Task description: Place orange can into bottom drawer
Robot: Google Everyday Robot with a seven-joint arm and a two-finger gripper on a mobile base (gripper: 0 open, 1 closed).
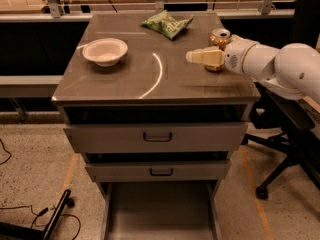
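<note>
The orange can stands upright near the right edge of the cabinet top. My gripper reaches in from the right at the can's height, and its pale body covers the can's lower front. It is open and does not hold the can. The bottom drawer is pulled out at the foot of the cabinet, and its flat floor is bare.
A white bowl sits at the left of the cabinet top and a green snack bag at the back middle. Two closed drawer fronts are above the open drawer. An office chair stands at the right, cables on the floor at left.
</note>
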